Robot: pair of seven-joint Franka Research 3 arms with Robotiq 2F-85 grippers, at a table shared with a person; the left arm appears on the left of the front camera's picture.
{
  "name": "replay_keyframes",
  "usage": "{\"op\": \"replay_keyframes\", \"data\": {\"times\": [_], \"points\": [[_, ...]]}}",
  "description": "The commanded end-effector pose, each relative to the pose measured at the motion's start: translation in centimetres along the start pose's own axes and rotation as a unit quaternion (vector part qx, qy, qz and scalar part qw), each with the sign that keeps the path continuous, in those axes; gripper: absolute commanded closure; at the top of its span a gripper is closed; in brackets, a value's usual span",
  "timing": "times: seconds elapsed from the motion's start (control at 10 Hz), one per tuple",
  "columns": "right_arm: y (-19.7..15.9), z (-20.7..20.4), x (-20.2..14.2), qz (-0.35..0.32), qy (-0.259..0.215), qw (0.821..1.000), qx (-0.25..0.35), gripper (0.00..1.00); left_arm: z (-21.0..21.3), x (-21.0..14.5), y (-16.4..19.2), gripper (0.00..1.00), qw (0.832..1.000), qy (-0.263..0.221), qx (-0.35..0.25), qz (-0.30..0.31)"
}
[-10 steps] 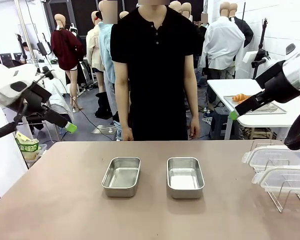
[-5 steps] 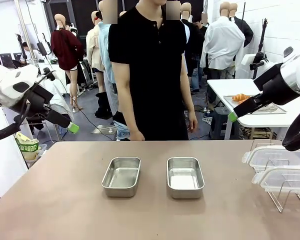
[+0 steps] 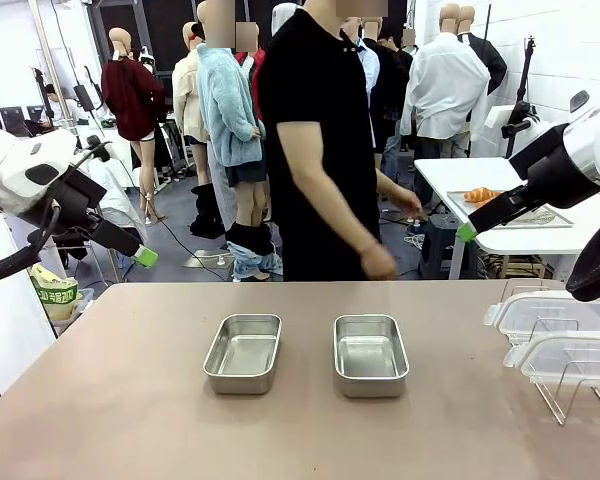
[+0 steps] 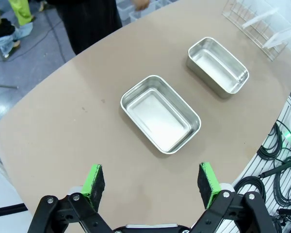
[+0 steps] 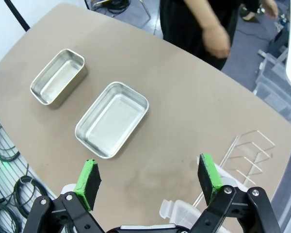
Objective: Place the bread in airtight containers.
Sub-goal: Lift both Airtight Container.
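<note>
Two steel tins sit side by side at the middle of your table: the left tin and the right tin, a gap between them, their bare bottoms showing. You can see one golden roll at the upper right of the front view, lying on a tray on a white table beyond yours, well apart from both tins. Two clear lids lean in a wire rack at the right edge. Your left gripper hangs at the left edge, fingers spread wide with nothing between them. Your right gripper hangs at the upper right, likewise spread and holding nothing. The person stands at the far side, facing picture right, one hand above the table's far edge.
</note>
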State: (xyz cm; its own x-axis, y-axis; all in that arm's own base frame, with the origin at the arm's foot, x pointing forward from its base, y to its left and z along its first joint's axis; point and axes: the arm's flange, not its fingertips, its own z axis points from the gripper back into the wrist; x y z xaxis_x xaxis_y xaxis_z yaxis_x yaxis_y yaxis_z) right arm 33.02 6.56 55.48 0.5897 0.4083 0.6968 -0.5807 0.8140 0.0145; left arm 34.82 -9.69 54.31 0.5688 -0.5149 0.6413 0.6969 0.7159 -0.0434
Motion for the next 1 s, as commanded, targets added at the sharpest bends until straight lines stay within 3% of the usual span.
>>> {"op": "replay_keyframes", "data": {"times": [0.0,0.9], "points": [[0.01,-0.07,-0.02,0.002,0.000,1.000,0.004,0.00,0.24,-0.15,0.09,0.00,1.000,0.001,-0.004,-0.004],[0.01,-0.07,-0.02,0.002,0.000,1.000,0.004,0.00,0.24,-0.15,0.09,0.00,1.000,0.001,-0.004,-0.004]]}}
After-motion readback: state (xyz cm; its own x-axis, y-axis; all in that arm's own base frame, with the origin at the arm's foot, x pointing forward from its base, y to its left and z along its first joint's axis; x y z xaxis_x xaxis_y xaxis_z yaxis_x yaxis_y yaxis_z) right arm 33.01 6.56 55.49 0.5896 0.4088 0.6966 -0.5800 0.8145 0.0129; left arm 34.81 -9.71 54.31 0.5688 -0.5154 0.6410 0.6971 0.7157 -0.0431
